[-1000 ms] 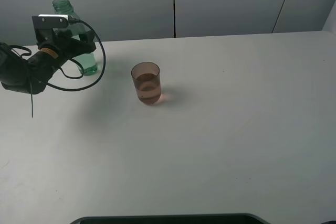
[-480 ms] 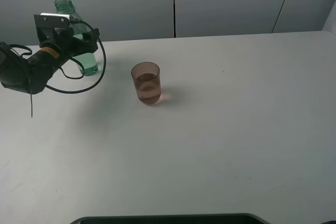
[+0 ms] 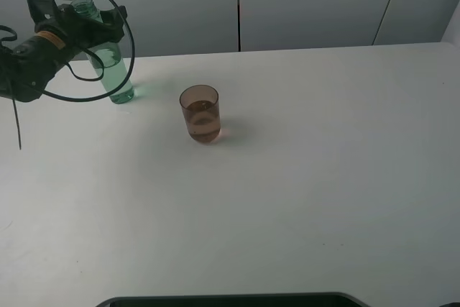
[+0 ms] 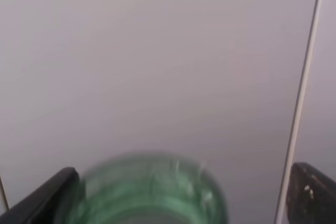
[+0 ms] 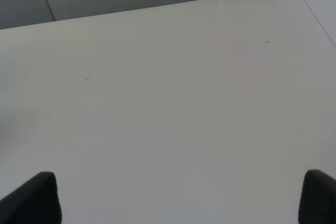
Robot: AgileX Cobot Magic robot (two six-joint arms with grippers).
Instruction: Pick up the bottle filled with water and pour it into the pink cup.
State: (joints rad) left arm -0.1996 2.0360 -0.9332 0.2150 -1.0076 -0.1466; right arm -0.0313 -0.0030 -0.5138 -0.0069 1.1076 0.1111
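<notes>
The green-tinted bottle (image 3: pixel 117 71) stands upright on the white table (image 3: pixel 309 177) at the far left, capless. My left gripper (image 3: pixel 88 14) hovers at its neck, open. In the left wrist view the blurred bottle mouth (image 4: pixel 149 190) lies between the wide-apart fingers (image 4: pixel 44 200) of the left gripper (image 4: pixel 177 196) without touching them. The pink cup (image 3: pixel 200 113) stands right of the bottle, upright, with some liquid in it. My right gripper (image 5: pixel 176 198) is open over bare table and out of the exterior view.
A grey panelled wall (image 3: pixel 309 1) rises right behind the bottle and the table's far edge. A black cable (image 3: pixel 122 70) loops from the left arm around the bottle. A dark edge (image 3: pixel 230 300) runs along the near side.
The left gripper has risen from the bottle's body to its neck, and its jaws have spread wider. The bottle stays standing in place; the cup has not moved.
</notes>
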